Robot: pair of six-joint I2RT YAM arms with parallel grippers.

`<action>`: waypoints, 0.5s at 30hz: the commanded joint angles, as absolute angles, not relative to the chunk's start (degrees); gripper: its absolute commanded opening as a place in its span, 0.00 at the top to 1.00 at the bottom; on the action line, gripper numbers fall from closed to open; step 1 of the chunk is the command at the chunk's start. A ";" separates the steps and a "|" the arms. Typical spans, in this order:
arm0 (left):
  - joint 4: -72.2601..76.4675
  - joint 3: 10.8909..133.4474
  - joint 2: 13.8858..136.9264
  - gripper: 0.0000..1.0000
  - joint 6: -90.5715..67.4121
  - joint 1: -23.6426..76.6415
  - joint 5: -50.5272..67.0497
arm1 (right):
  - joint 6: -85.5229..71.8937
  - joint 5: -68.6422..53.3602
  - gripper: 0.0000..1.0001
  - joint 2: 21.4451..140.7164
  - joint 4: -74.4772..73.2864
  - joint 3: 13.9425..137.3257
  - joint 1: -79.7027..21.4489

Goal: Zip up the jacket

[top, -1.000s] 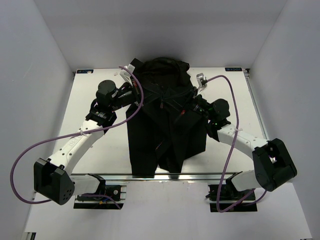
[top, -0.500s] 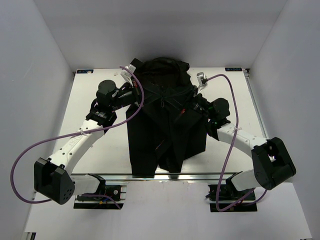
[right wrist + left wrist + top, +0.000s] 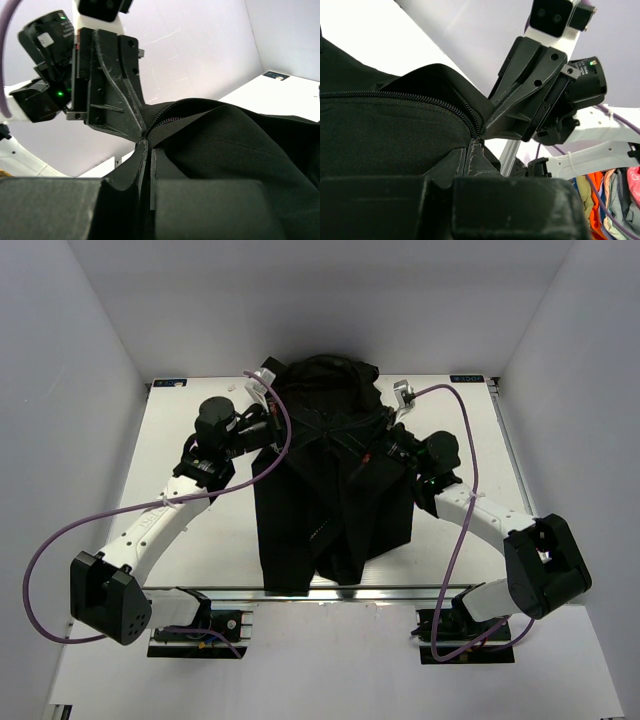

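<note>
**A:** Black, thin and faintly shiny, the jacket (image 3: 330,505) lies mid-table (image 3: 200,540), hem toward the arm bases, its upper part lifted between the two arms.

**B:** And the grips?

**A:** The left gripper (image 3: 474,152) has its jaws pressed together on a fold where the zipper teeth (image 3: 410,97) end. The right gripper (image 3: 146,150) pinches the cloth from the opposite side, tips almost meeting.

**B:** How to do this well?

**A:** I'd hold one pinch as anchor, keep the tooth line taut and straight, and let no loose cloth get drawn in. I cannot make out the slider, so I cannot tell which gripper has it.

**B:** Changed from a second ago?

**A:** Little. Both wrists have crept slightly toward the far edge, both pinches are just as tight, and the jacket's outline is hardly altered.
</note>
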State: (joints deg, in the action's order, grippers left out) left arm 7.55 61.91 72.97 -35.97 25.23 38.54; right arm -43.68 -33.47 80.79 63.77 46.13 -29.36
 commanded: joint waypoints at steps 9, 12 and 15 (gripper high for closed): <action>-6.75 67.41 76.11 1.00 -29.89 25.66 49.48 | -38.23 -21.97 1.00 78.93 59.15 53.00 -28.65; -8.43 67.24 77.17 1.00 -29.36 25.66 50.54 | -38.93 -21.45 1.00 78.58 58.36 53.00 -28.13; -9.14 66.27 76.47 1.00 -29.44 25.66 50.36 | -39.90 -20.31 1.00 78.49 58.54 53.52 -27.16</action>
